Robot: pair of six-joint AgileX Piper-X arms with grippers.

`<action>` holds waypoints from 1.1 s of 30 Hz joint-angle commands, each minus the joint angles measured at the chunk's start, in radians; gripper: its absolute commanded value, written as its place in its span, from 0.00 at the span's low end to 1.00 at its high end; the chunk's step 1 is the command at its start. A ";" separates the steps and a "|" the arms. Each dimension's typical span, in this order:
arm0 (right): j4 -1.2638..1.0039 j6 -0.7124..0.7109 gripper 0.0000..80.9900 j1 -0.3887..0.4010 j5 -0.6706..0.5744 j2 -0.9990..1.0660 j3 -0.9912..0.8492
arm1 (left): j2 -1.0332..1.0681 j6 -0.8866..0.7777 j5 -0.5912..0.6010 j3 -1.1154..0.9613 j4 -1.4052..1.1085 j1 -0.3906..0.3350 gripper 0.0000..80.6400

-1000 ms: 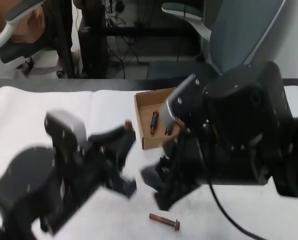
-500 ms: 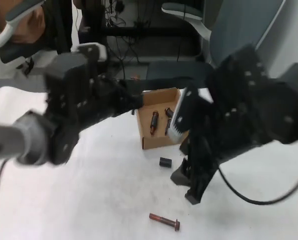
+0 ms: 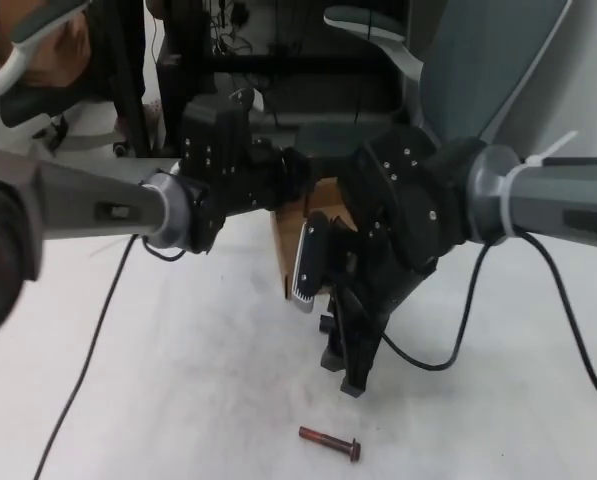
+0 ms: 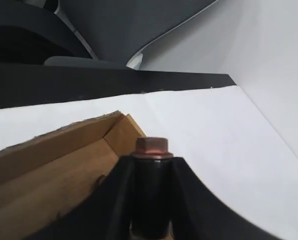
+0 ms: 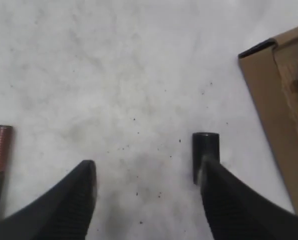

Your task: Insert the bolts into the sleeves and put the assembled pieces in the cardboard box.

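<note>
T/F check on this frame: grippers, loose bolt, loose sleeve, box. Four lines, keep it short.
1. The left gripper holds an assembled piece, a bolt seated in a sleeve. True.
2. The right gripper is shut on the loose sleeve. False: it is open, and the sleeve lies on the bench beside one finger.
3. The loose bolt lies inside the cardboard box. False: it lies on the bench, outside the box.
4. The left gripper is at the cardboard box. True.
</note>
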 commanded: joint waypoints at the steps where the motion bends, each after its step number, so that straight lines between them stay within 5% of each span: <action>1: 0.000 -0.050 0.70 -0.006 0.014 0.028 -0.024 | 0.050 -0.014 0.053 -0.069 -0.004 0.000 0.36; 3: -0.010 -0.074 0.65 -0.006 0.039 0.048 -0.029 | 0.076 -0.018 0.067 -0.093 -0.004 -0.003 0.75; 4: -0.011 -0.082 0.61 -0.006 0.043 0.061 -0.032 | 0.082 -0.019 0.067 -0.096 -0.006 -0.003 0.87; 25: -0.018 -0.124 0.57 -0.042 0.109 0.142 -0.156 | -0.030 -0.039 0.229 -0.097 -0.006 0.161 0.87; 33: -0.056 -0.168 0.57 -0.059 0.114 0.177 -0.172 | -0.032 -0.105 0.285 -0.097 -0.006 0.172 0.87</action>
